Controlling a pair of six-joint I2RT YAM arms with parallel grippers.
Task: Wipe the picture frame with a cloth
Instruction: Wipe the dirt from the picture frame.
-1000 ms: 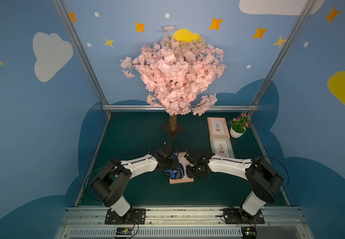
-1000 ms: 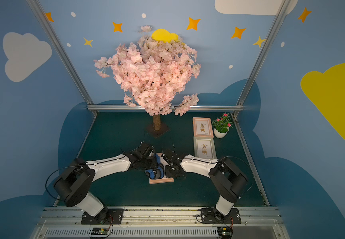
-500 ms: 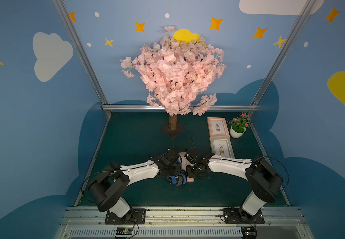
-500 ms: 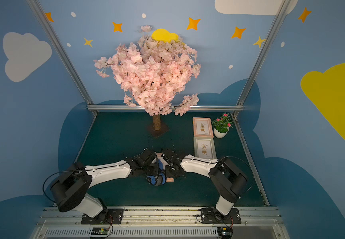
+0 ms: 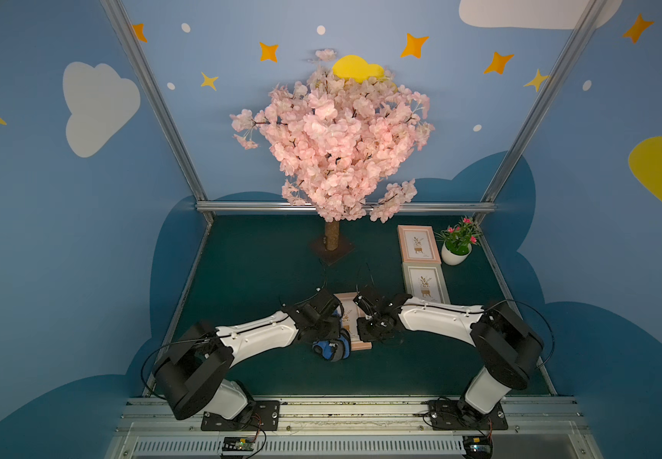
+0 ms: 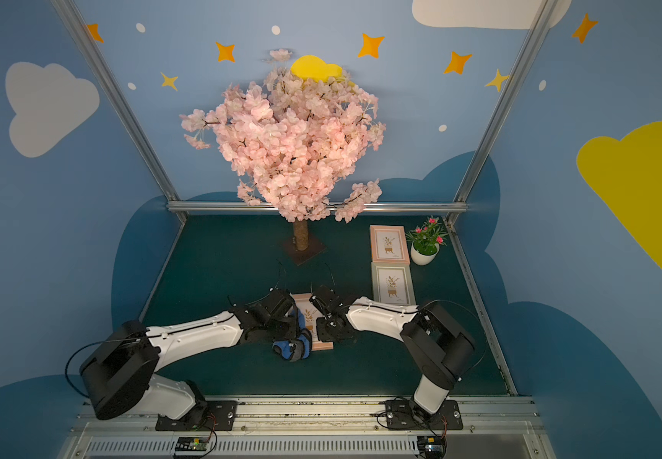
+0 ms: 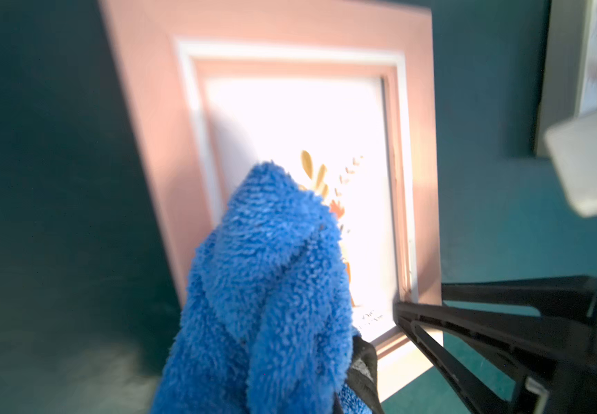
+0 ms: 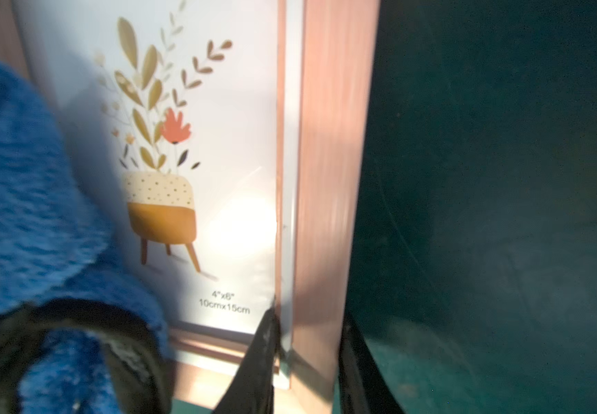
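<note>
The left gripper [image 5: 329,336] is clenched on the bunched blue cloth [image 7: 271,279], which lies over the near left corner of the pink picture frame [image 8: 325,179]. The right gripper [image 8: 311,362] pinches the frame's right rail.

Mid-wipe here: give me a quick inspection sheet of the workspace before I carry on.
Surface: dark green mat, flat, no spills seen.
Job's things: pink picture frame lies flat on the mat; blue cloth is bunched on its near corner, on the left arm's side.
Clutter: second pink frame, grey frame and potted plant on the right side; blossom tree at the back.
Claws: left claw shut on the cloth; right claw clamps the frame's side rail.
Cables: black cable loop at each arm's base, away from the frame.
Surroundings: blue walls with clouds and stars; aluminium posts.
</note>
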